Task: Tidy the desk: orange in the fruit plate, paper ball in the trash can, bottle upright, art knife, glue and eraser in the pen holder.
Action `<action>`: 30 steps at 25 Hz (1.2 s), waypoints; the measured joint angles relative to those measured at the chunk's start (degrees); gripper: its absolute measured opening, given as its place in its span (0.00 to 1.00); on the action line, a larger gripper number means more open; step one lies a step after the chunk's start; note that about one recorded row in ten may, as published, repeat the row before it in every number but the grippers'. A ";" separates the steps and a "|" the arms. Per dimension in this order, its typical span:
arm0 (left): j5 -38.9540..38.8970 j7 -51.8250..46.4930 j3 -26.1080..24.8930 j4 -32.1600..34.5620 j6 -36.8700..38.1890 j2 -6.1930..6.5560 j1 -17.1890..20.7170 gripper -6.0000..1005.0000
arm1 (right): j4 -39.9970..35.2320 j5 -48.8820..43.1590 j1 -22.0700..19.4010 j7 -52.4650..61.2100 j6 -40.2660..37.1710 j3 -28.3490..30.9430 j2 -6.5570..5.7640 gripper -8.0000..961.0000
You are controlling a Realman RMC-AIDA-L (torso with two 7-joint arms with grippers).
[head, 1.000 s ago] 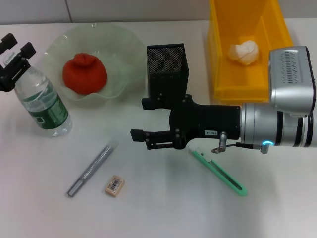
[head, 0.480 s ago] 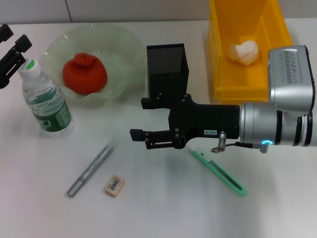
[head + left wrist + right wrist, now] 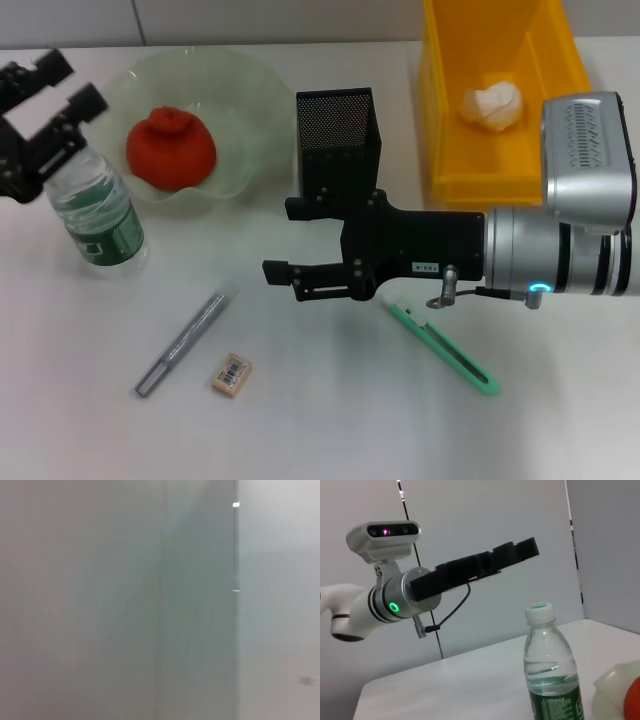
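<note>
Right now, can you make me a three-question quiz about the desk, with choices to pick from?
1. Where is the paper ball?
A. In the yellow bin
B. In the green plate
C. Beside the eraser

2. What colour is the art knife?
A. Red
B. Green
C. Black

3. How is the bottle sitting?
A. Lying on its side
B. Upside down
C. Standing upright

Answers:
1. A, the white crumpled ball lies inside the yellow bin.
2. B, its long handle on the table near the right gripper is green.
3. C, the right wrist view shows it standing with its cap on top and the left gripper above it, not touching.
</note>
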 joint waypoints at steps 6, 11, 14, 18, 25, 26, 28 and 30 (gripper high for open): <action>2.16 -5.50 9.72 4.82 1.49 0.14 0.04 0.49 | -0.06 0.00 -0.51 0.00 -0.50 0.30 0.00 0.86; 5.80 -5.80 15.62 5.07 3.26 -0.03 -0.62 0.49 | -0.23 0.00 -1.52 0.00 -0.79 0.45 0.00 0.86; 7.51 -5.83 17.72 4.51 2.96 -0.16 -0.76 0.50 | -0.22 0.00 -2.50 -1.70 -1.88 0.41 0.00 0.86; 8.06 -5.84 17.50 2.93 2.97 -0.11 -0.77 0.52 | -0.17 0.00 -4.12 -4.81 -4.85 1.06 -0.04 0.86; 8.43 -5.88 17.59 1.90 3.04 0.17 -0.20 0.56 | -0.03 -0.34 -9.00 -8.29 -14.96 8.27 -0.50 0.86; 8.63 -5.97 17.59 1.77 2.98 0.13 -0.25 0.56 | -0.03 -0.47 -9.66 -8.30 -15.86 9.56 -0.54 0.86; 8.99 -6.23 17.54 1.16 2.94 0.06 -0.54 0.57 | -0.12 -0.63 -11.08 -8.29 -17.25 12.12 -0.69 0.86; 9.19 -6.43 17.54 -0.05 2.90 0.02 -1.10 0.58 | -0.31 -0.72 -12.30 -8.05 -18.17 14.36 -0.96 0.86</action>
